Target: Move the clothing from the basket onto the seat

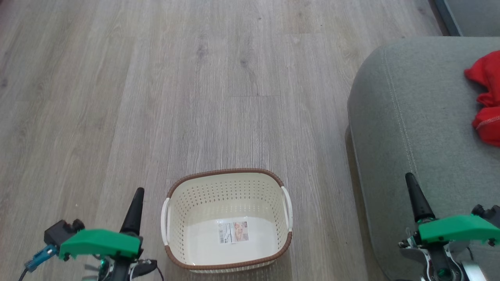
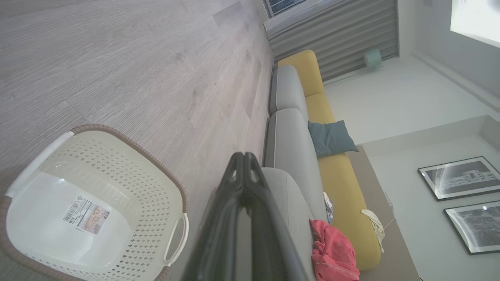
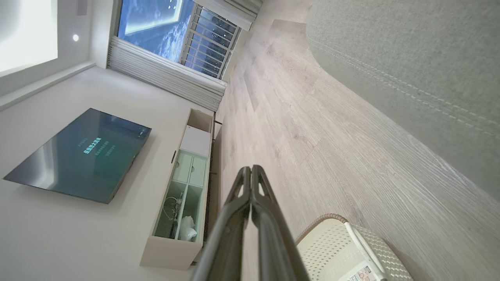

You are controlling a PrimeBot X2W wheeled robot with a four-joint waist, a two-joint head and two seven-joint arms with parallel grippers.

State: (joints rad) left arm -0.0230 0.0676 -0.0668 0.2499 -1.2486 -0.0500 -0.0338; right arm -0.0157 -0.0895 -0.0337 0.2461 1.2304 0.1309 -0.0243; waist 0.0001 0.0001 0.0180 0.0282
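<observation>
The basket [image 1: 224,194] lies empty between the shut left tool [image 1: 138,192] and shut right tool [image 1: 409,178], clothing [image 1: 486,102] resting rightward on the seat [image 1: 422,117].

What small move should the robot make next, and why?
Probably none, just rest both arms: the basket holds only its paper label, the red clothing already lies on the seat, and the left claw and right claw are shut on nothing.

Paper label [image 1: 233,232] on the floor of the basket [image 1: 230,191]: barcode and small print with a coloured picture, too small to read. Television [image 3: 80,156] screen: three pale lines of characters, illegible. Neither text can be read.
</observation>
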